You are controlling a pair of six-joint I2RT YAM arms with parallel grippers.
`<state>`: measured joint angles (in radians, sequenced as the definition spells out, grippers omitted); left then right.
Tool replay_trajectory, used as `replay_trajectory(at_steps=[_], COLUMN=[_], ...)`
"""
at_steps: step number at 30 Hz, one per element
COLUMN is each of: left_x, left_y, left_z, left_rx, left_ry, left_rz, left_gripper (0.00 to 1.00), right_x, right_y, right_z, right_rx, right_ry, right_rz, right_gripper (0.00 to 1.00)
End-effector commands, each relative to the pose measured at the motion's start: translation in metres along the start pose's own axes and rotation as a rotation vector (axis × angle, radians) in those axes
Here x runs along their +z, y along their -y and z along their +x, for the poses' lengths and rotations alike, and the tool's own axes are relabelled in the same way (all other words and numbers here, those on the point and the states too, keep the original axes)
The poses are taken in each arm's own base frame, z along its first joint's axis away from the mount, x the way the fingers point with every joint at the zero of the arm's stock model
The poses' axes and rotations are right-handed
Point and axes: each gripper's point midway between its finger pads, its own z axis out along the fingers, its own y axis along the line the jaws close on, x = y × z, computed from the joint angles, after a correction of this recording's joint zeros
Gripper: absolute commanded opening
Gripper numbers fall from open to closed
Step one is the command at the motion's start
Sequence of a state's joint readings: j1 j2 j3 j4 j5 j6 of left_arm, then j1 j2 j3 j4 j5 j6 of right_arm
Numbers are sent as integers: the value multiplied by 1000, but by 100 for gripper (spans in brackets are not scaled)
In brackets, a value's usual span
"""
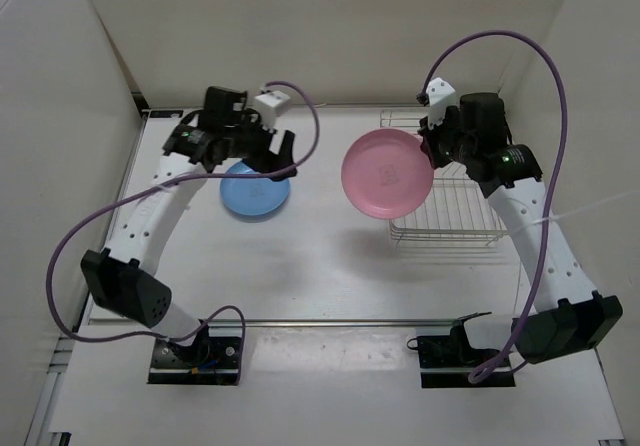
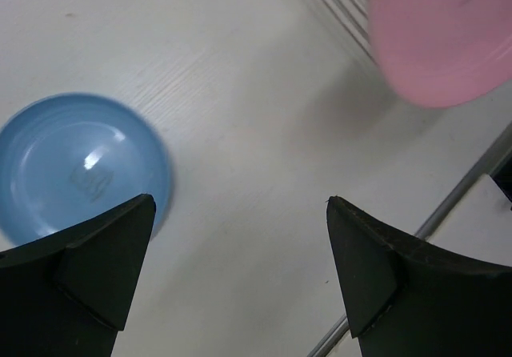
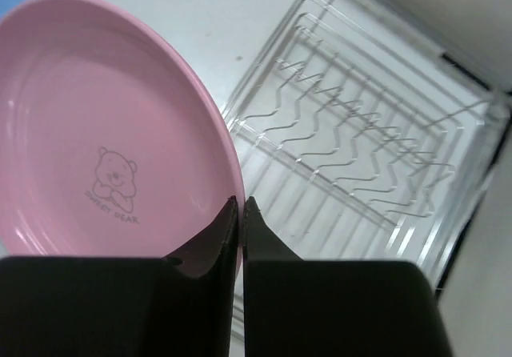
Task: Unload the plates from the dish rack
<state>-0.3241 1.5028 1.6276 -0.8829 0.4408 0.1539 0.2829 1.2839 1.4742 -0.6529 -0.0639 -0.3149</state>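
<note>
The pink plate point(image 1: 388, 174) hangs in the air left of the dish rack point(image 1: 450, 201), pinched at its right rim by my right gripper point(image 1: 428, 151), which is shut on it. In the right wrist view the pink plate point(image 3: 104, 133) fills the left side, my right gripper point(image 3: 242, 205) clamps its rim, and the wire dish rack point(image 3: 360, 149) lies below with no plate in it. The light blue plate point(image 1: 254, 190) lies flat on the table. My left gripper point(image 1: 275, 158) hovers open high above the table, up and to the right of the blue plate; the left wrist view shows the blue plate point(image 2: 76, 165) beside the left finger point(image 2: 104, 253).
White walls enclose the table on the left, back and right. A metal rail point(image 1: 330, 321) runs along the table's near edge. Purple cables loop from both arms. The blurred pink plate point(image 2: 440, 33) and rack bars point(image 2: 340, 1) show at the top right of the left wrist view.
</note>
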Motion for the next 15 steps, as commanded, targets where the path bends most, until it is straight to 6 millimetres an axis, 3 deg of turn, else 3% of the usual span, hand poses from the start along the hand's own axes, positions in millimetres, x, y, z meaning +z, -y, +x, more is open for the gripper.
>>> replay_trajectory(at_steps=[1, 2, 6, 12, 15], left_x=[15, 24, 43, 75, 77], left_y=[25, 42, 70, 88, 93], left_z=[-26, -27, -40, -48, -56], left_rx=[66, 72, 113, 143, 143], left_ry=[55, 48, 67, 41, 51], left_rz=[19, 54, 95, 85, 83], left_gripper=[100, 100, 100, 100, 96], right_x=[-4, -6, -11, -14, -14], right_y=[-25, -23, -22, -30, -28], right_z=[-20, -24, -31, -35, -34], right_rx=[50, 48, 45, 52, 52], right_ry=[81, 91, 105, 119, 116], right_rz=[-141, -139, -134, -179, -168], right_gripper=[0, 0, 0, 0, 0])
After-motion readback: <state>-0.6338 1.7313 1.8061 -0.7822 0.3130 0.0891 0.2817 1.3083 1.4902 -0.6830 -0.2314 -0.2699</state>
